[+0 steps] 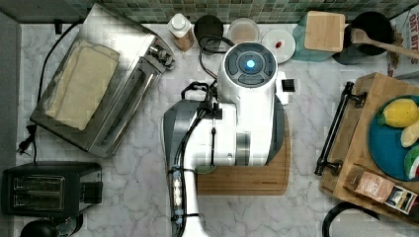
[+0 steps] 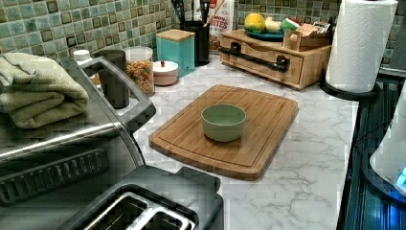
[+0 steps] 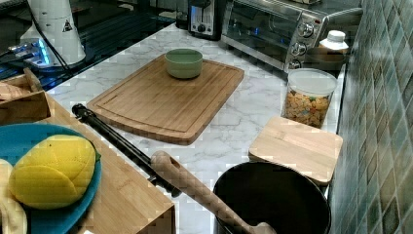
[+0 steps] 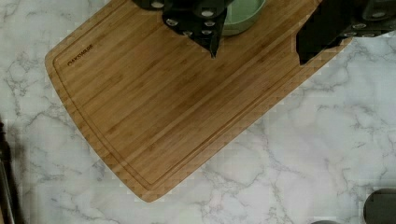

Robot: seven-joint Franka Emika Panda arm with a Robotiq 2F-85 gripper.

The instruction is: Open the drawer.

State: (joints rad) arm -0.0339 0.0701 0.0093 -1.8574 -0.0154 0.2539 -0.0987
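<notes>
— Status of the gripper (image 4: 257, 42)?
— Fingers partly open, holding nothing; poised high above the cutting board (image 4: 173, 102) and green bowl (image 2: 223, 122), probably a neutral starting pose.
— And the drawer (image 2: 261, 60)?
— Shut, flush in its box at the far end of the counter in the left view, well apart from the arm (image 1: 237, 118).
— Handle (image 1: 335, 129)?
— Black bar, standing proud of the front, presumably for an easy hook and pull.

The marble worktop (image 2: 306, 163) carries a cutting board (image 2: 258, 129) at centre, a toaster oven (image 1: 99, 79), toaster (image 1: 49, 190), jars (image 2: 140, 69) and the drawer (image 2: 268, 60) box.
</notes>
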